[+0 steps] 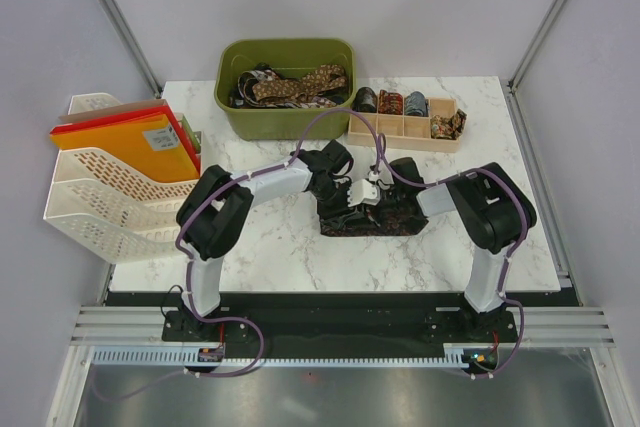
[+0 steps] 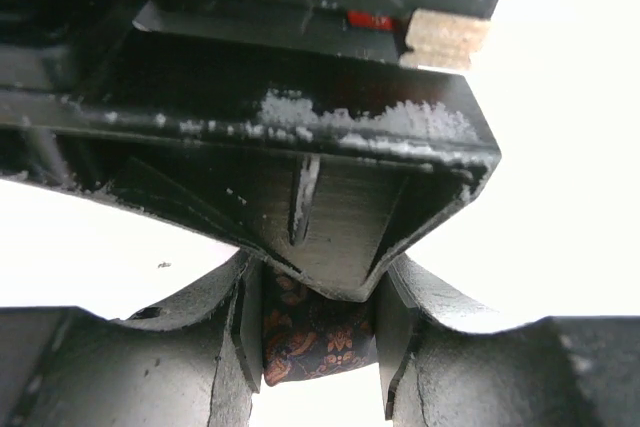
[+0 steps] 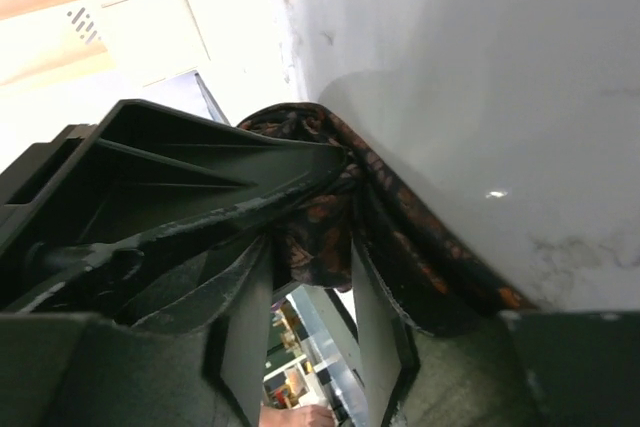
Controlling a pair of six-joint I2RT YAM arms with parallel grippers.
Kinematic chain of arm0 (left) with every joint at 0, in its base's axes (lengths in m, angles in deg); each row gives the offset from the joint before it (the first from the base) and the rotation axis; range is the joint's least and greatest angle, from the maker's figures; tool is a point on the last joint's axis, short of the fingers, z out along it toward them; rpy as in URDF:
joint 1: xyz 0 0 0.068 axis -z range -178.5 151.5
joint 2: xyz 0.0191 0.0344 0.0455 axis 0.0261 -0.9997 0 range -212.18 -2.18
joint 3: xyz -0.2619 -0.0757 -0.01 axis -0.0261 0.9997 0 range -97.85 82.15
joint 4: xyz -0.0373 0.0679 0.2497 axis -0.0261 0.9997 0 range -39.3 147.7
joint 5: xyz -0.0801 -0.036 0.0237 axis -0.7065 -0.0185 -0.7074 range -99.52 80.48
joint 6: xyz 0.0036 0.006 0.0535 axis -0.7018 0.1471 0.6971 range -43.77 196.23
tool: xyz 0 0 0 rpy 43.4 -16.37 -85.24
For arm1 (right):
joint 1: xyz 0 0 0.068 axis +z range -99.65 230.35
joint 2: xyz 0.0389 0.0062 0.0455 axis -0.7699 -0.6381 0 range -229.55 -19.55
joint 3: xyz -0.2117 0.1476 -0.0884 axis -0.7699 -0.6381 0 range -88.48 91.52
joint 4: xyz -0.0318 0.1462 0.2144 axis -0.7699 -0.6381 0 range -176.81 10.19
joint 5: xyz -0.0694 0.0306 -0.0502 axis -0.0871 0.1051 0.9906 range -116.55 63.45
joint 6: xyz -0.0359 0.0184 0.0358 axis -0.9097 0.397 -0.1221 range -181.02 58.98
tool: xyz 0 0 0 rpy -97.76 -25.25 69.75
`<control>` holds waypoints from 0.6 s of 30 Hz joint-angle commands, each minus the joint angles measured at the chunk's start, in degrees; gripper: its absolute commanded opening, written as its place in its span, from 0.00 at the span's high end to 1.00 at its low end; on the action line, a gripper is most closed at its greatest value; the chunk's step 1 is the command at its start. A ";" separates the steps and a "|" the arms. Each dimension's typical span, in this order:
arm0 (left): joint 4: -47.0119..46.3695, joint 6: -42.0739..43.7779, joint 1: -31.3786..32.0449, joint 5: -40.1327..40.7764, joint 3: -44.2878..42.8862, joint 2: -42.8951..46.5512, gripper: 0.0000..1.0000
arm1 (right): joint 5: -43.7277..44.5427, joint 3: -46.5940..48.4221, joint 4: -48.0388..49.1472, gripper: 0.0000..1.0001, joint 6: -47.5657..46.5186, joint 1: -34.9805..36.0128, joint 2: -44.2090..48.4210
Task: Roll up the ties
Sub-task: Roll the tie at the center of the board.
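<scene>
A dark tie (image 1: 385,223) with an orange paisley print lies folded on the marble table at the middle. Both grippers meet over it. My left gripper (image 1: 345,203) is shut on a fold of the tie (image 2: 315,342), which fills the gap between its fingers (image 2: 225,347). My right gripper (image 1: 382,197) faces it closely and is shut on the tie (image 3: 320,227) near its fingertips (image 3: 372,297), with more fabric draped over its right finger. Each wrist view shows the other gripper's black body right in front.
A green bin (image 1: 287,125) at the back holds several loose ties (image 1: 300,85). A wooden divided tray (image 1: 400,135) at the back right holds several rolled ties (image 1: 390,102). White file racks (image 1: 95,197) with orange folders stand at the left.
</scene>
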 commanded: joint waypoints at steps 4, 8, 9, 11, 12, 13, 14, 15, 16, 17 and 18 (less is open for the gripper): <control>2.13 0.89 0.32 -0.02 3.32 -2.73 0.58 | 2.23 -0.13 1.92 0.83 -0.09 1.54 -1.71; 2.13 0.72 -0.03 -0.28 3.24 -1.77 0.53 | 3.45 0.31 -3.17 1.00 -4.30 1.45 -1.36; 2.21 0.54 -0.37 -0.46 3.24 -1.32 0.49 | 3.81 0.83 -4.66 1.00 -5.27 1.37 -1.53; 2.13 0.11 -0.90 -1.77 3.24 0.95 0.43 | 4.33 1.19 -7.57 1.00 -7.03 1.10 -1.88; 2.04 0.19 -1.51 -2.47 3.32 2.10 0.36 | 4.34 1.28 -8.10 1.00 -7.56 0.75 -1.97; 1.78 0.10 -1.96 -3.00 3.50 3.33 0.34 | 4.68 1.28 -9.41 1.00 -8.09 0.49 -2.06; 1.16 -0.42 -2.40 -3.79 4.02 5.51 0.32 | 5.12 1.89 -10.90 1.00 -10.09 0.40 -2.15; 0.98 -0.51 -3.44 -4.41 4.29 6.40 0.29 | 5.48 1.98 -12.57 1.00 -10.90 0.40 -2.06; 0.89 -0.51 -3.98 -4.93 4.55 7.37 0.28 | 5.65 2.15 -13.02 1.00 -11.25 0.31 -2.32; 0.55 -0.34 -4.42 -5.55 5.51 8.42 0.27 | 5.65 2.24 -13.20 1.00 -11.60 0.22 -2.33; -0.59 -0.34 -5.29 -5.64 6.13 10.09 0.26 | 5.92 2.33 -13.64 1.00 -11.78 0.22 -2.41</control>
